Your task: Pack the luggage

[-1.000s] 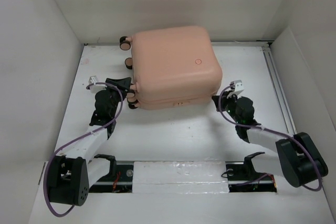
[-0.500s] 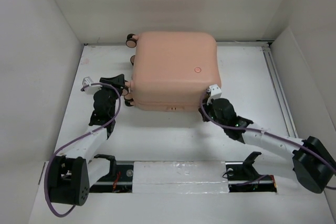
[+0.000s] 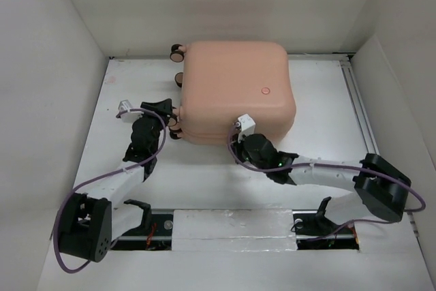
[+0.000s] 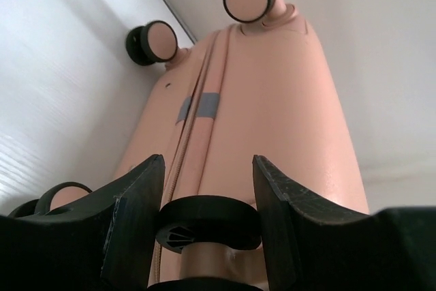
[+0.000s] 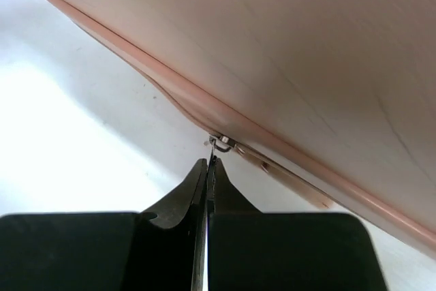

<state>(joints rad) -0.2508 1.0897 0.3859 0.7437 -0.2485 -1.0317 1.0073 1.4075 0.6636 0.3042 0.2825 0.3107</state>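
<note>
on the table [image 3: 197,185], closed luggage [image 3: 235,86]

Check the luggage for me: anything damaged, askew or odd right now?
A grey patch, like tape, bridges the seam at the wheel end of the luggage, seen in the left wrist view. It may be a repair. Nothing looks spilled or cracked.

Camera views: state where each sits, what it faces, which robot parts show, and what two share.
Top external: above and behind, looking down on luggage; left arm and right arm show.
Left wrist: low, facing the wheel end; left end effector clamps a wheel.
Right wrist: low, facing the seam; right end effector pinches the zip pull.
Both wrist views share the seam.
</note>
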